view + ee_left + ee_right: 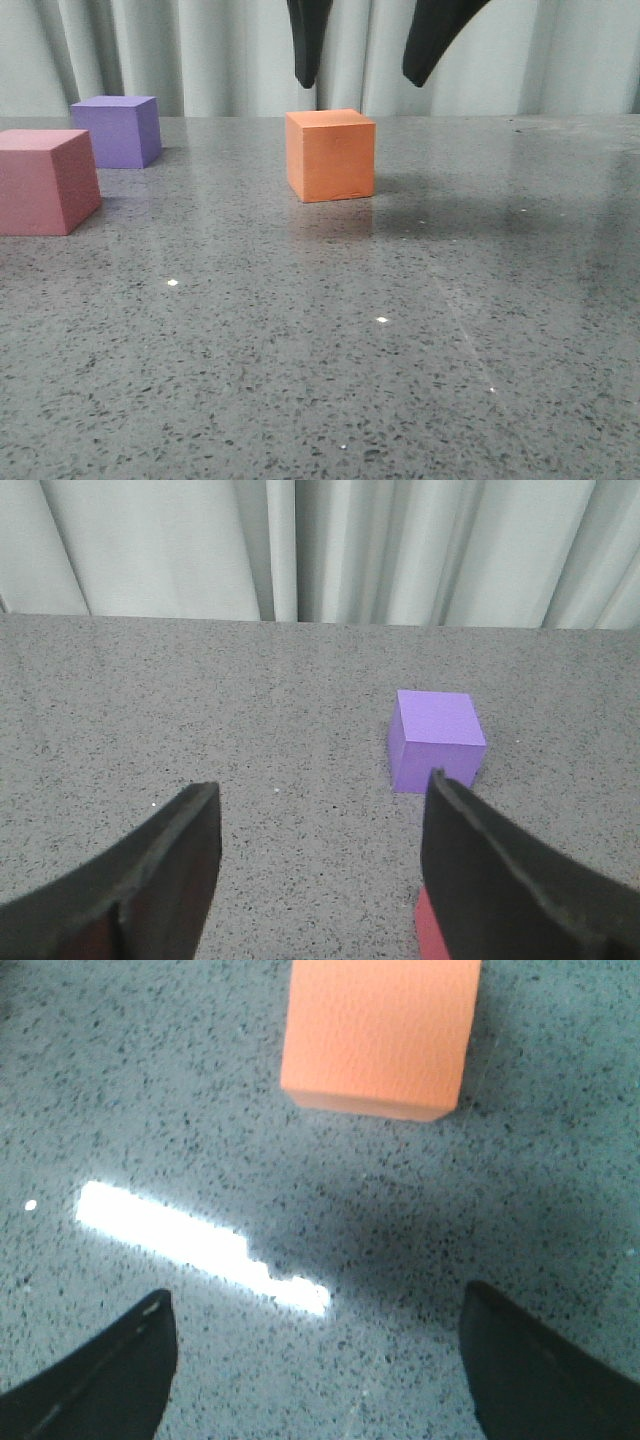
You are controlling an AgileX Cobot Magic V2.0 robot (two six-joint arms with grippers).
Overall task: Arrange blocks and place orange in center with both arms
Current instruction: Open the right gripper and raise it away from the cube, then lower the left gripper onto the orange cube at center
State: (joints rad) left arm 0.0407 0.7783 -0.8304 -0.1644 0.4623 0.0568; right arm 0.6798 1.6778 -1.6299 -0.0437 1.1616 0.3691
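The orange cube (332,155) stands on the grey speckled table near the middle. The purple cube (122,130) is at the far left, and the pink-red cube (45,180) is in front of it at the left edge. My right gripper (362,84) hangs open and empty above the orange cube. In the right wrist view it (318,1300) is open, with the orange cube (378,1030) ahead and apart from it. My left gripper (320,785) is open and empty over bare table. The purple cube (437,740) lies beyond one finger, and a sliver of the pink-red cube (430,935) shows beside that finger. The left gripper does not show in the front view.
The grey speckled table (400,350) runs back to a pale pleated curtain (200,50). A bright light reflection (200,1245) lies on the tabletop between the right gripper and the orange cube.
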